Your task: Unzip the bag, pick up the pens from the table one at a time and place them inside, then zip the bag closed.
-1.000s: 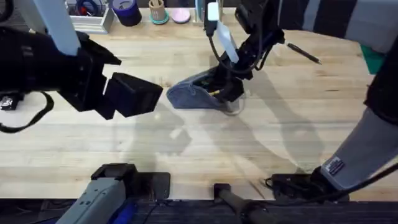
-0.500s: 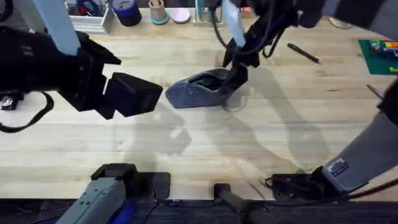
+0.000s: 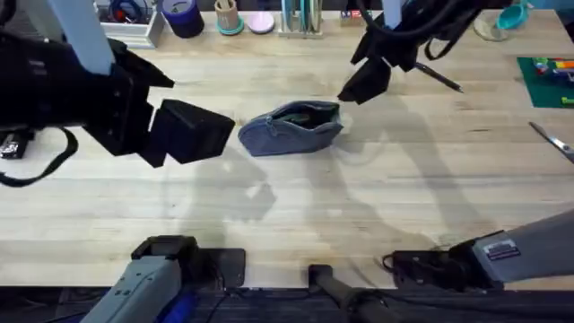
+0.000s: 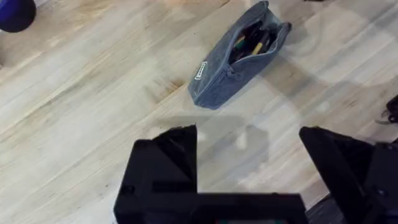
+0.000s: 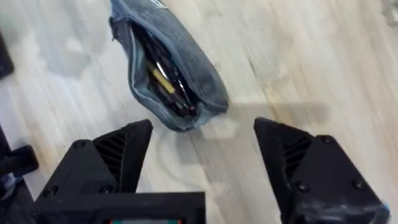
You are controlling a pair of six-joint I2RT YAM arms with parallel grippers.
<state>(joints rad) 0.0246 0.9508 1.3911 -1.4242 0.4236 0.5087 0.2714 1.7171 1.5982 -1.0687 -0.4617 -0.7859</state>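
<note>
Bag point(image 3: 291, 128) unzipped, lying mid-tabletop point(image 3: 359, 206) toward the far edge, holding several pens point(image 5: 165, 84). One black pen point(image 3: 438, 76) outside, near far right corner. Left gripper point(image 4: 249, 162) and right gripper point(image 5: 202, 158) both spread apart, empty.

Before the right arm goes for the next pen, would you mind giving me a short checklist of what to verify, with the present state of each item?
1. Bag unzipped: ok; its mouth gapes in both wrist views, with pens already inside.
2. Right gripper empty and open: ok; its fingers stand wide apart with nothing between them.
3. A pen left to fetch: ok; a black pen lies on the table, beyond the right gripper.
4. Left gripper out of the way: ok; it hovers open to the bag's side, not touching it.
5. Bag steady for a drop: cannot tell; nothing holds it.
6. Scissors clear of the path: ok; they lie at the far right edge.
</note>
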